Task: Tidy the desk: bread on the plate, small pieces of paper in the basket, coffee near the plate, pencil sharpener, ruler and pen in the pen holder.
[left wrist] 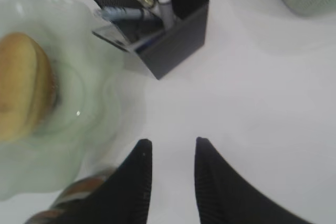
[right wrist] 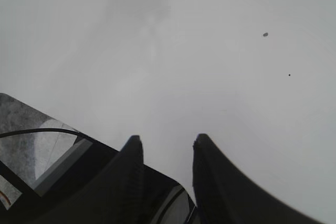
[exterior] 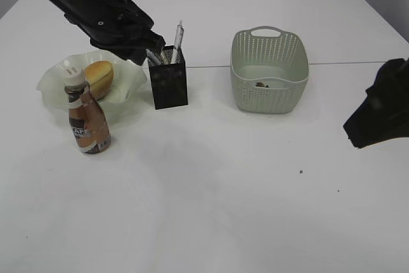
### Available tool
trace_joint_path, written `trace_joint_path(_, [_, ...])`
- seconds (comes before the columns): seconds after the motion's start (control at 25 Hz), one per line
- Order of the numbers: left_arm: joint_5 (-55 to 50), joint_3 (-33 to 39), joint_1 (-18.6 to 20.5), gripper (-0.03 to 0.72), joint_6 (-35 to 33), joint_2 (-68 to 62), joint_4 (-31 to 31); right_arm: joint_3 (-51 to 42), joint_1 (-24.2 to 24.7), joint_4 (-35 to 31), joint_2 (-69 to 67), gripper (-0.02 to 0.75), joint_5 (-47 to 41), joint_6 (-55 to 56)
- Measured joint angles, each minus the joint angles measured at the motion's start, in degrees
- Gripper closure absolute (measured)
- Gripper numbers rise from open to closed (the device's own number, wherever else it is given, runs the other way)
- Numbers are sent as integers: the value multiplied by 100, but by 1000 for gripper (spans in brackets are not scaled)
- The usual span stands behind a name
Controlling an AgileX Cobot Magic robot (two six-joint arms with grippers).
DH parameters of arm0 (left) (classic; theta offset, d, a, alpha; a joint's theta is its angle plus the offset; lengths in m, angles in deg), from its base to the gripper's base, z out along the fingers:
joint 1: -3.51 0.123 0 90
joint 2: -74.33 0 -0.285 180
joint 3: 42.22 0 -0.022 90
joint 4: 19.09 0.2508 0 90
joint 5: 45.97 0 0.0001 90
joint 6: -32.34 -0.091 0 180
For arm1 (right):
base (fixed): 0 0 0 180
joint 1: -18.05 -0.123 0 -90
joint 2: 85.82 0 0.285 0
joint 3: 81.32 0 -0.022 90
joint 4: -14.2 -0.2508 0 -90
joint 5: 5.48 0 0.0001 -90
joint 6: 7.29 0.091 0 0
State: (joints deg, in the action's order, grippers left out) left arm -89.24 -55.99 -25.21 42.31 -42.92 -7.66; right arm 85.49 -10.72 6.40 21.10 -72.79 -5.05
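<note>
Only right arm idle: left gripper (left wrist: 170, 145) hangs over desk (exterior: 211, 209) by pen holder (exterior: 169, 84), jaws partly apart, nothing held. Right gripper (right wrist: 165, 142) raised at right edge, same gap, empty. Bread (exterior: 100, 78) in plate (exterior: 51, 91), coffee (exterior: 87, 119) just in front.

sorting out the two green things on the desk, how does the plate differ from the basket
The plate is translucent glass with a wavy ruffled rim; the basket is opaque plastic with perforated sides and cut-out handles. The plate is shallow and roundish; the basket is deep and rounded-rectangular. The plate holds the bread; the basket holds only a small dark scrap. Both are pale green and sit upright on the desk.
</note>
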Motion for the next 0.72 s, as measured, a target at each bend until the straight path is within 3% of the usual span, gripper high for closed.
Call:
trace_joint_path(0.16, [-758,-363,-70,481,-394,107,-588,0,0,0,0,497,0,325])
trace_joint_path(0.44, [-2022,-945,-144,481,-501,677,-727,0,0,53,0,495,-339,777])
trace_joint_path(0.72, [-2779,-943,-152,469,-510,1231,-826,0,0,256,0,325,-385,1323])
